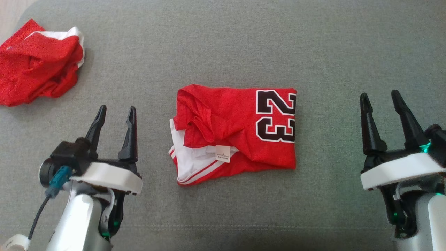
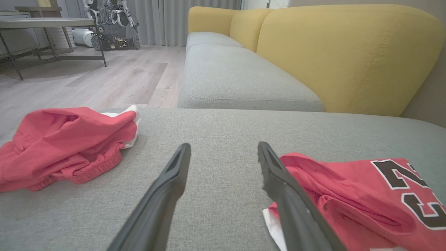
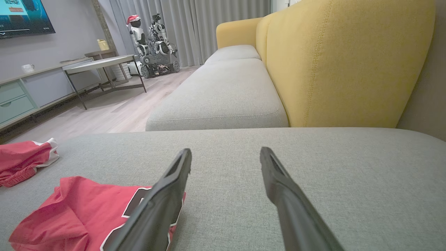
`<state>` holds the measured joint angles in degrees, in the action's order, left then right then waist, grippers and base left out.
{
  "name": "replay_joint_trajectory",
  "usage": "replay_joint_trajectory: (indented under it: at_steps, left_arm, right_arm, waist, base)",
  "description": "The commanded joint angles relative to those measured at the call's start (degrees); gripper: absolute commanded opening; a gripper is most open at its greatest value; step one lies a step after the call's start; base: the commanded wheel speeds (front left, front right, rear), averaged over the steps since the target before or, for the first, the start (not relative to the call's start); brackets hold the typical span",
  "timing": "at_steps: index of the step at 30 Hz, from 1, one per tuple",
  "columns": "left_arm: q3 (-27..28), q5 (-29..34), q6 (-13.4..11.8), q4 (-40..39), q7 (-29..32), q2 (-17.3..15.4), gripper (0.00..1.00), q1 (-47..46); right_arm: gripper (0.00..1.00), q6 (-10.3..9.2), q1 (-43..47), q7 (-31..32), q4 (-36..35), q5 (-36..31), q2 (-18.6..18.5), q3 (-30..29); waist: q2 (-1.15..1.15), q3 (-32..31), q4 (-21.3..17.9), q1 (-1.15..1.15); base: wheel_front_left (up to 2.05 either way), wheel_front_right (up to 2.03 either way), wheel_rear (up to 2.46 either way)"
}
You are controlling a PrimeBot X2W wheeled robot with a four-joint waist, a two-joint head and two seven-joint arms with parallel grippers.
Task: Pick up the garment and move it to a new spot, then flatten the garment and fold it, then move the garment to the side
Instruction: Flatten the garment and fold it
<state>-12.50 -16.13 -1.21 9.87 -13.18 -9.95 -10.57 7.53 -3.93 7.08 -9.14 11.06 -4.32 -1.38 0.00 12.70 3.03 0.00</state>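
Note:
A folded red jersey, the garment point(image 1: 237, 130), lies in the middle of the grey cushion point(image 1: 226, 42), with a black "23" on its right end and white trim at its lower left. It also appears in the left wrist view as the garment point(image 2: 355, 198) and in the right wrist view as the garment point(image 3: 80, 212). My left gripper point(image 1: 116, 113) hovers open to its left, holding nothing; its fingers point(image 2: 163, 195) frame bare cushion. My right gripper point(image 1: 379, 96) stands open well to the right of the jersey, fingers point(image 3: 285, 195) over bare fabric.
A crumpled red and white piece of clothing point(image 1: 38, 62) lies at the far left corner of the cushion. Beyond the cushion are the yellow sofa back point(image 2: 348, 52), more grey seats point(image 3: 223, 94), a wood floor and a low table point(image 3: 101, 64).

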Motion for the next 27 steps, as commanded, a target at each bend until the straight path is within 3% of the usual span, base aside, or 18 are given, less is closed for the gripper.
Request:
replay_joint_trajectory:
  at_steps: [1, 4, 5, 6, 7, 13, 19, 27]
  left_arm:
    - [1.7, 0.1, -0.3, -1.9, 0.1, -1.5, 1.00, -0.9]
    - [1.5, 0.0, -0.4, -2.0, 0.1, -1.6, 1.00, -1.0]
    - [1.4, 0.0, -0.4, -2.0, 0.1, -1.6, 1.00, -1.2]
    - [1.3, 0.0, -0.3, -2.0, 0.1, -1.6, 1.00, -1.3]
    - [1.3, -0.1, -0.3, -2.1, 0.1, -1.6, 1.00, -1.5]
    - [0.8, -0.2, 0.0, -2.0, -0.1, -1.5, 1.00, -2.9]
    - [0.0, -0.4, 0.3, -1.5, -0.5, -0.8, 1.00, -4.3]
    - [-0.6, -0.6, 0.7, -0.4, -1.2, 0.1, 1.00, -5.5]
  right_arm:
    - [1.00, -0.04, -0.7, 0.1, -2.3, -0.4, 0.1, 1.0]
    - [1.00, -0.04, -1.0, 0.2, -2.1, -0.6, 0.1, 1.2]
    - [0.43, -0.04, -1.2, 0.3, -1.8, -0.6, 0.1, 1.5]
    - [0.13, -0.04, -1.5, 0.4, -1.5, -0.6, -0.1, 1.8]
    - [0.00, -0.04, -1.9, 0.4, -1.1, -0.5, -0.1, 2.3]
    - [0.00, -0.04, -6.6, -0.3, 5.3, 1.1, -0.5, 9.4]
    - [0.00, -0.04, -12.5, -2.5, 17.3, 4.3, 0.0, 19.8]
    - [0.00, -0.04, -18.2, -6.2, 31.6, 8.0, 0.3, 27.5]
  waist:
    - [0.00, 0.0, 0.1, 0.00]
    - [0.00, 0.2, 0.4, 0.00]
    - [0.00, 0.3, 0.6, 0.00]
    - [0.00, 0.5, 0.8, 0.00]
    - [0.00, 0.7, 1.0, 0.00]
    - [0.00, 2.4, 2.6, 0.00]
    - [0.00, 3.9, 4.9, 0.00]
    - [0.00, 5.3, 7.1, 0.00]
  base:
    - [0.00, 0.00, 0.00]
    - [0.00, 0.00, 0.00]
    - [0.00, 0.00, 0.00]
    - [0.00, 0.00, 0.00]
    - [0.00, 0.00, 0.00]
    - [0.00, 0.00, 0.00]
    - [0.00, 0.00, 0.00]
    - [0.00, 0.00, 0.00]
